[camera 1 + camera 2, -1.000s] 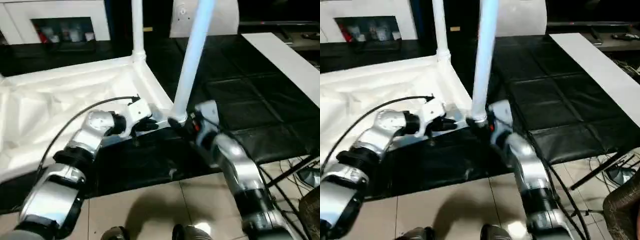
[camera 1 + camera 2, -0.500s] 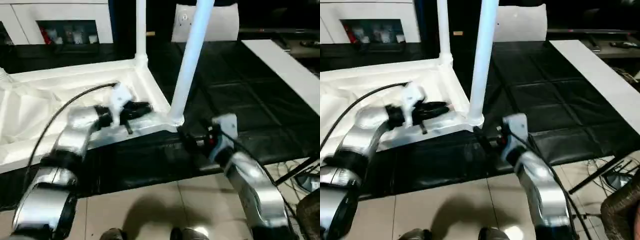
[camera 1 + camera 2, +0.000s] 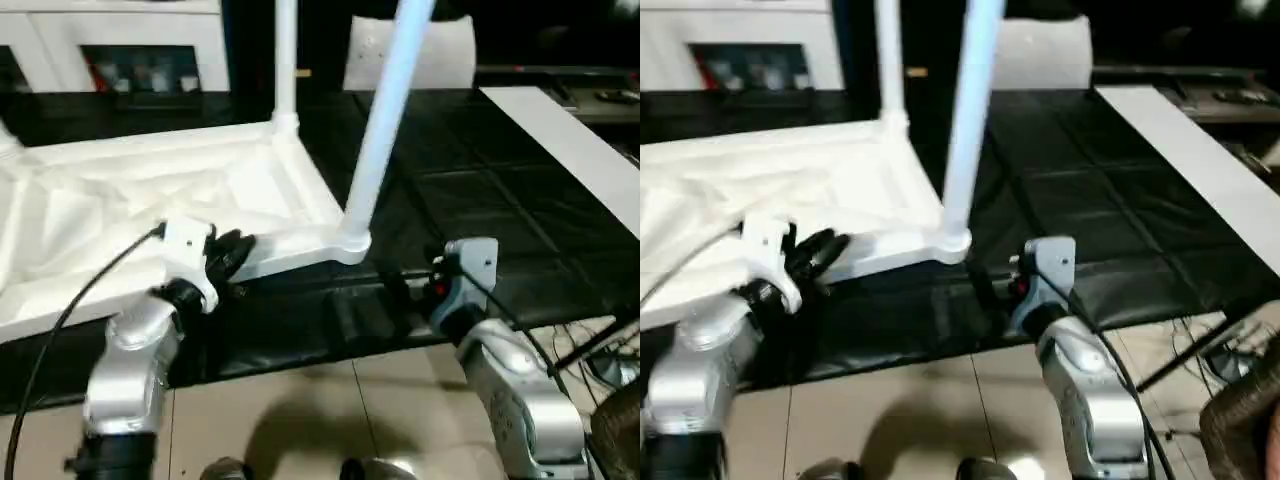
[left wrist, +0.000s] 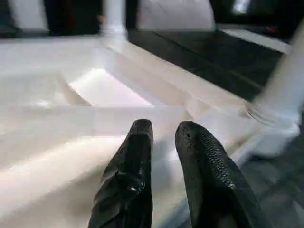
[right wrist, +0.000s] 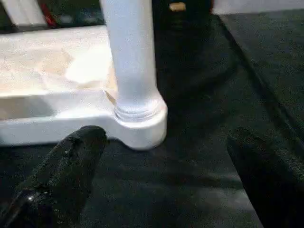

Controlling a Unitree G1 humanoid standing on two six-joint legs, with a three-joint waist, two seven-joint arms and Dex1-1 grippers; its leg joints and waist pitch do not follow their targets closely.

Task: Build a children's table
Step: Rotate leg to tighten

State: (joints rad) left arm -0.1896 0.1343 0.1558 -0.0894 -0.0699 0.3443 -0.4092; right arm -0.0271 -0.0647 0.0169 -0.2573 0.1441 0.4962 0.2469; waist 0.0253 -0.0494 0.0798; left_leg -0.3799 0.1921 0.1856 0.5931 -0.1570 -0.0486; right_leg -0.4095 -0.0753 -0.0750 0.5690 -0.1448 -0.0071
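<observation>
1. Tabletop (image 3: 150, 215): white moulded plastic, ribbed underside up, on the black mat (image 3: 480, 190). Likely light, stiff, slick; best taken by the rim.
2. Near-corner leg (image 3: 385, 110): smooth white tube, socketed upright.
3. Left gripper (image 4: 164, 137): fingers narrowly apart, empty, at the tabletop's near rim.
4. Right gripper (image 5: 161, 164): spread wide, empty, just short of that leg's socket.

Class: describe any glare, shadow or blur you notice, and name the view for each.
Left eye view: glossy floor tile carries a dark shadow and a small glare spot. Left wrist view: tabletop looks washed out. Right wrist view: end effector fingers are blurred, the leg sharper.
</observation>
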